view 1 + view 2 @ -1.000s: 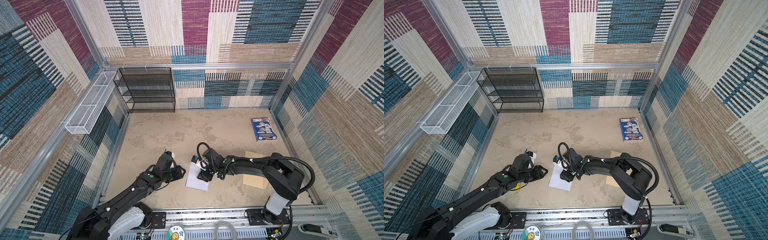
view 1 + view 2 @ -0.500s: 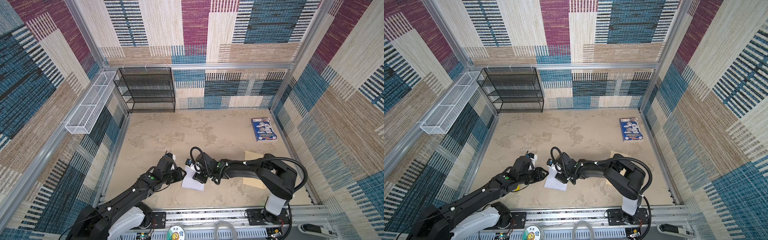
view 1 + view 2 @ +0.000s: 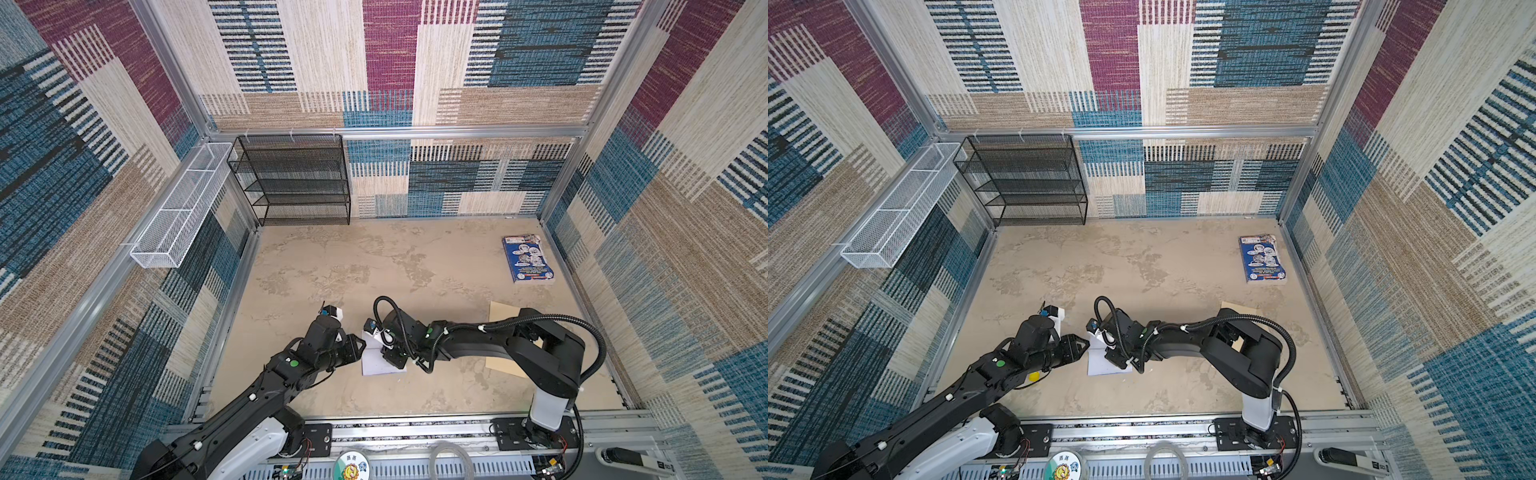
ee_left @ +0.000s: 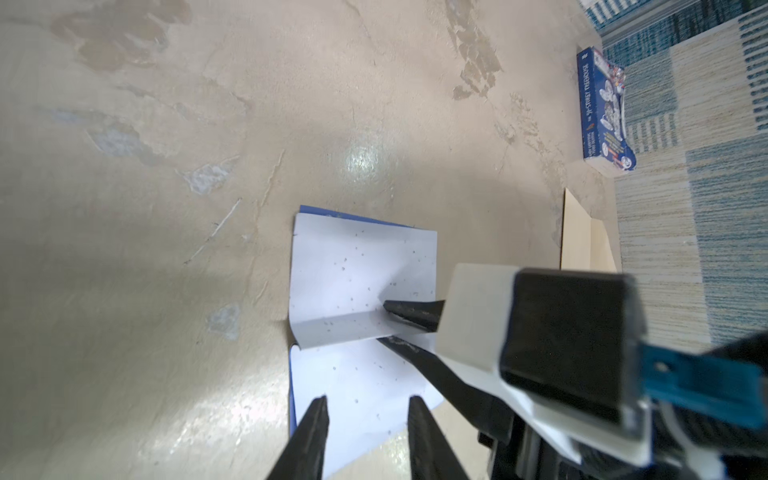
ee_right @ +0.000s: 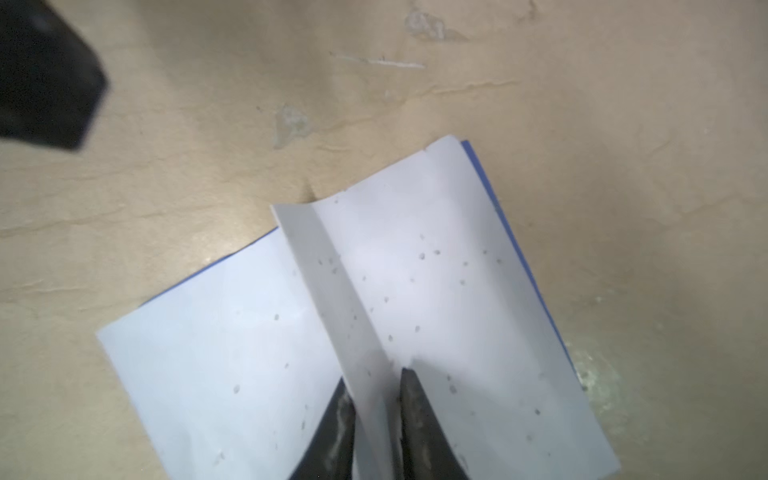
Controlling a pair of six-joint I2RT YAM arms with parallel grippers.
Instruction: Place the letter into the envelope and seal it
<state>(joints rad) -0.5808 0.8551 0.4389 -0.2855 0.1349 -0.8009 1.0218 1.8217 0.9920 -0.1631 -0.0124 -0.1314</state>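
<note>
- White paper, plain back up: the letter (image 3: 376,366) lies on the surface (image 3: 374,266), well apart from the blue booklet (image 3: 528,258), on the robot's side of it. A dark blue edge peeks out from beneath the sheet in both wrist views.
- And the right pincer (image 5: 376,376) nearly has it! The jaws are closing on a raised crease, a thin ridge of paper standing up between them, with the panels on either side lying flat.
- The left pincer (image 4: 368,401) hangs spread and empty over the sheet's edge farthest from the booklet. Whether its tips touch the paper, I cannot tell.
- The envelope (image 3: 500,312), tan kraft, lies flat near the booklet, partly hidden under the right arm. The letter is not in it yet.
- How will it handle? By the look of it, light, thin and limp: it should sag from a single pinch, and the creases will want to spring open.
- Best hold, I'd say, is that fold ridge or a free edge, with a second pinch on the opposite edge. Pull gently, because it could crumple or tear.
</note>
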